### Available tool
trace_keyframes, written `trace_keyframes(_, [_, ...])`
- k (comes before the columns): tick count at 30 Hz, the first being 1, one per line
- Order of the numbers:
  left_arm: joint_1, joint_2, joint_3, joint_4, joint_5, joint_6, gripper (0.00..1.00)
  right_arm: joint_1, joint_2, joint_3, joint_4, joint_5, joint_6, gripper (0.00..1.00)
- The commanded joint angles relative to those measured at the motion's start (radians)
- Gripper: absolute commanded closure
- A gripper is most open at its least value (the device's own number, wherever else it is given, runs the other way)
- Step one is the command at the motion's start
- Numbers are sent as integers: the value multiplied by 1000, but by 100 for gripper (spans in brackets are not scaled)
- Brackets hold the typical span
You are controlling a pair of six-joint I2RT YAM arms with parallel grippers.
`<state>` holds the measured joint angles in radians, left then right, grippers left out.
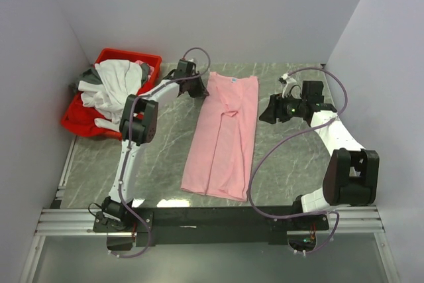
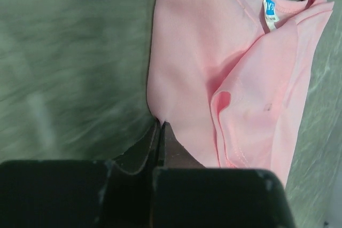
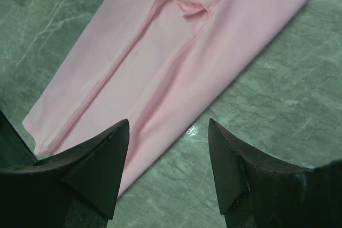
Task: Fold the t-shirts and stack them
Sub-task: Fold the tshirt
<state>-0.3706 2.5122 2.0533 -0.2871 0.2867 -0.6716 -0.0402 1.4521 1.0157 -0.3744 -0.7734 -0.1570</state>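
Left gripper (image 2: 161,127) on pink t-shirt (image 2: 203,68), blue label (image 2: 270,9)

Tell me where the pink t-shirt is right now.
In the top view the pink t-shirt lies folded lengthwise in the middle of the table, right of the red bin; the left fingers are closed on its far left edge.
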Motion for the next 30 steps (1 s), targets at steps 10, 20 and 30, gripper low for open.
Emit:
trace_keyframes(10, [85,-223,-401,132,-245,-186,100,-9,-16,29,5,-18,-29,33])
trace_keyframes(20, [85,-564,-568,279,-112,62,41,19,-56,109,-306,-153,-478,31])
trace_keyframes(30, [87,-1237,-1051,431,0,584,1,289,-414,-247,-140,-13,-904,14])
